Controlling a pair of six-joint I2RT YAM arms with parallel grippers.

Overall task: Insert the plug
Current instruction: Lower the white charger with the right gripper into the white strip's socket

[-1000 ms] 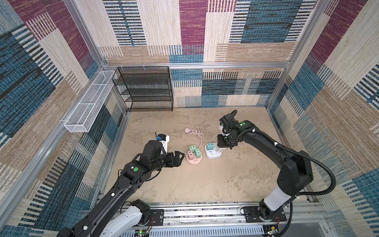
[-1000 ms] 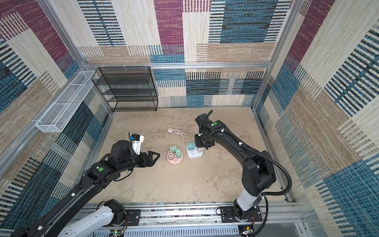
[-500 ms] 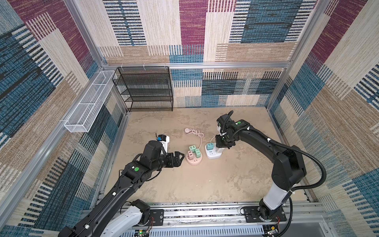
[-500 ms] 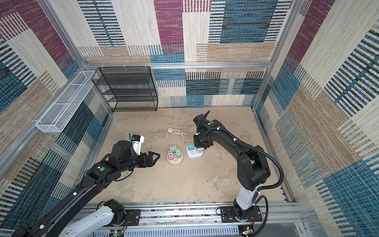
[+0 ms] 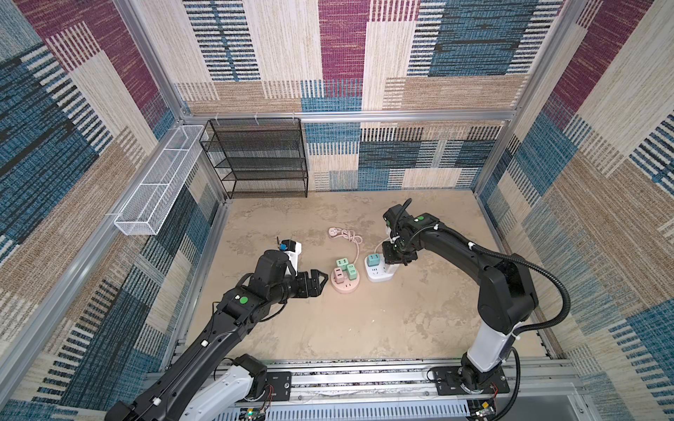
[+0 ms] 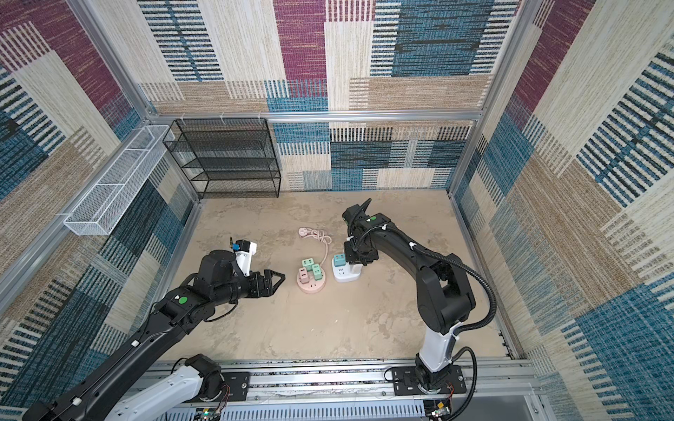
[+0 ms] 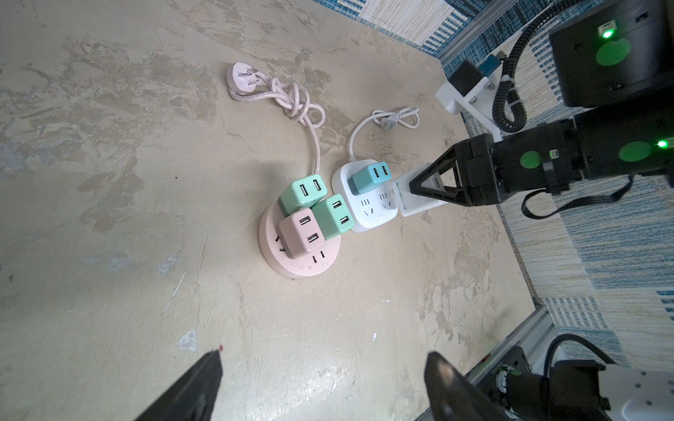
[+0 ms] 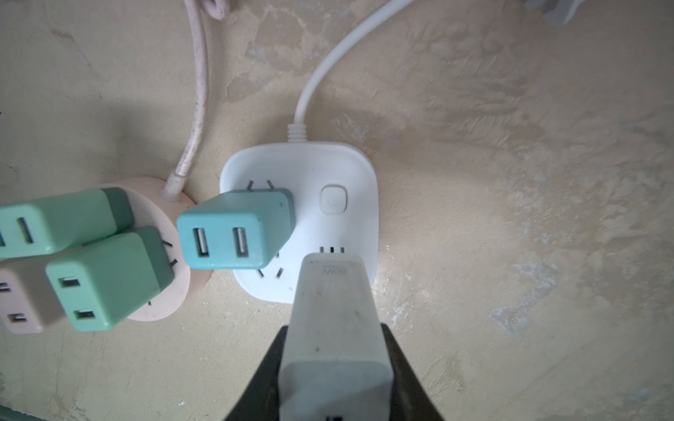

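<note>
Change: our right arm has swung its elbow inward, easing the white charger down to the white power strip edge. We judge it not yet seated.
Right gripper: clamped on the charger.
Left gripper: fingers apart, empty, left of the round pink strip.
Room: teal charger crowds one side of the strip; bare floor on the other.

I count five USB chargers: two green chargers, one pink charger, one teal charger, one white charger. Two socket hubs: one round pink hub, one square white hub. Two coiled cords, pink cord and white cord. One black shelf, one wire basket.
</note>
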